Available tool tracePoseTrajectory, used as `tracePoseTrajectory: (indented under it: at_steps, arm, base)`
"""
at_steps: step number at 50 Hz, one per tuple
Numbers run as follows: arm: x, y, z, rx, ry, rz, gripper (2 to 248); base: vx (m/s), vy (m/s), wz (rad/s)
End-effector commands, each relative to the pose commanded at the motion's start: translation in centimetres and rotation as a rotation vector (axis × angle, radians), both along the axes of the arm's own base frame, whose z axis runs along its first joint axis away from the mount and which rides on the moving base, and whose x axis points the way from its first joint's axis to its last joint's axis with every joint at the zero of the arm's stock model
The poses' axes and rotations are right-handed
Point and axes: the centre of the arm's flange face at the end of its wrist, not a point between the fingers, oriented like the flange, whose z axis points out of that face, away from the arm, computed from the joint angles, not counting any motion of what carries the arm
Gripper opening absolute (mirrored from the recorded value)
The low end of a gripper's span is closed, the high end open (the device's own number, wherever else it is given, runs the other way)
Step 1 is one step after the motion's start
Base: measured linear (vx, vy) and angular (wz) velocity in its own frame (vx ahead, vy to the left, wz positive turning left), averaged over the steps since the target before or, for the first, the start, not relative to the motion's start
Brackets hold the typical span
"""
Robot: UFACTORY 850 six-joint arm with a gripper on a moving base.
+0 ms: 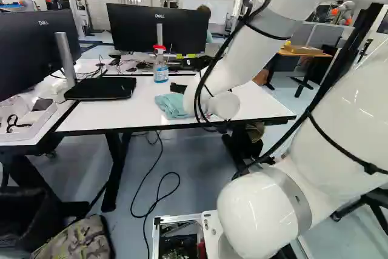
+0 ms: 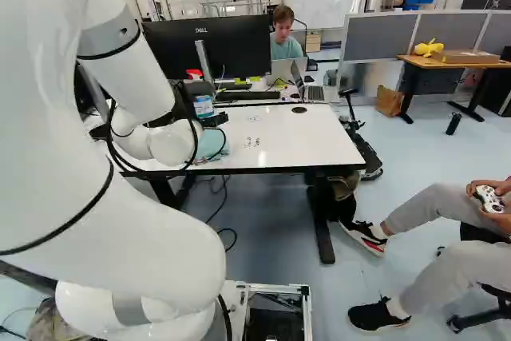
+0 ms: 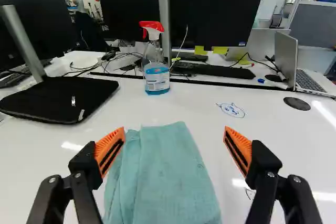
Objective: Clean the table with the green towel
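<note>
My gripper shows as a dark part (image 2: pixel 214 120) beside the wrist in the right base view, mostly hidden by the arm. In the wrist view the gripper (image 3: pixel 174 134) stands wide open, orange pads apart, nothing gripped. The folded blue-green towel (image 3: pixel 168 174) lies on the white table (image 3: pixel 199 93), low between and below the two fingers; whether either finger touches it I cannot tell. The same towel (image 1: pixel 172 106) appears near the table's front edge in the left base view. Blue marker drawing (image 3: pixel 231 110) marks the tabletop beyond one finger, with dark strokes (image 3: pixel 250 194) beside that finger.
A spray bottle (image 3: pixel 156 64) with blue liquid stands beyond the towel. Monitors (image 1: pixel 159 27), a black laptop sleeve (image 1: pixel 100 88), a keyboard (image 3: pixel 212 70) and an open laptop (image 3: pixel 304 69) stand around. A seated person (image 2: pixel 455 229) with a controller is right of the table.
</note>
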Motion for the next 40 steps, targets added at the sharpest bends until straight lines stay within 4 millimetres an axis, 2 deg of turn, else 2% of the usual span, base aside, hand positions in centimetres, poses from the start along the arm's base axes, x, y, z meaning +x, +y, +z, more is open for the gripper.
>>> tracePoseTrajectory:
  at_steps: [22, 40]
  arm:
    - [3.2, 0.4, -1.1, -0.033, 0.145, -0.008, 247]
    - [3.4, 0.8, -2.1, -0.061, 0.266, 0.001, 247]
  base:
    - [0.0, 0.0, 0.0]
    - [0.0, 0.0, 0.0]
